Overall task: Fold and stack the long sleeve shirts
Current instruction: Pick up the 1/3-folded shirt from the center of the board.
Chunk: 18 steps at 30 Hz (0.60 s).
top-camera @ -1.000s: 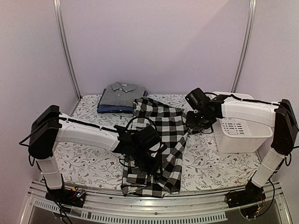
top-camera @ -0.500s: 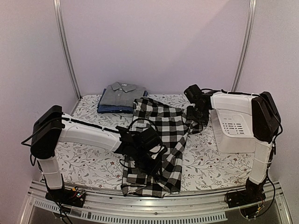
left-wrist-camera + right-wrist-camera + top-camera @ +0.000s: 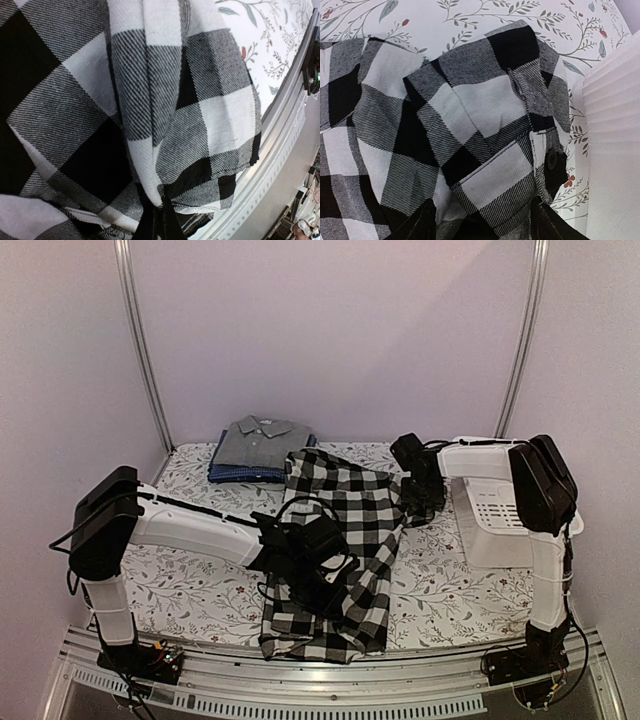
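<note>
Hem of checked shirt [image 3: 370, 515] reaches table [image 3: 460, 590] near edge, perhaps overhanging.

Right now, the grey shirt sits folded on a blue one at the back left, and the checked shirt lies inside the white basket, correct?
Not quite. The checked shirt lies spread on the table, beside the white basket, not inside it; the top view shows this. The grey shirt does sit folded on the blue shirt at the back left.
</note>
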### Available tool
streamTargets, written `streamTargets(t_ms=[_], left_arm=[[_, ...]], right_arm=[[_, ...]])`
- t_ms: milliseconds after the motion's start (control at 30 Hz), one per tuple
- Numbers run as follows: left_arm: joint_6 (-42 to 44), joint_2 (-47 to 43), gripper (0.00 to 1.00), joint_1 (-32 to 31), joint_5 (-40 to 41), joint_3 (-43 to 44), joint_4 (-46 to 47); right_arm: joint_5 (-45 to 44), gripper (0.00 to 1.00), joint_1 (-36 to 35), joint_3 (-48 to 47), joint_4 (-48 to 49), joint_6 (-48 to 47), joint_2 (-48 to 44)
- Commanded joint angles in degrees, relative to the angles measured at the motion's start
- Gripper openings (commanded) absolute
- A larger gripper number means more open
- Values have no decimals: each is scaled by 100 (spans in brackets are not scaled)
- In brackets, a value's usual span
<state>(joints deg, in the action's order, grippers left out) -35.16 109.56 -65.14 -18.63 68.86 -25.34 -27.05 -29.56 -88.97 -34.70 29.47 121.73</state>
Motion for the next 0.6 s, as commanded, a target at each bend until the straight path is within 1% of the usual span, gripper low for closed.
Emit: streamTargets(t_ms=[0,367,467,567], left_arm=[[22,-153,0,-55,30,58,32],[9,-215,0,-52,32,57,28],[2,-216,0,-52,11,87,28],[-6,-216,0,-51,1,118,25]], right_arm=[[-303,62,211,-236,86,-60,205],[-626,48,229,-604,73,-233,420],[-662,48,231,-688,0,-291,434],[-661,51,231,-692,-2,-334,414]])
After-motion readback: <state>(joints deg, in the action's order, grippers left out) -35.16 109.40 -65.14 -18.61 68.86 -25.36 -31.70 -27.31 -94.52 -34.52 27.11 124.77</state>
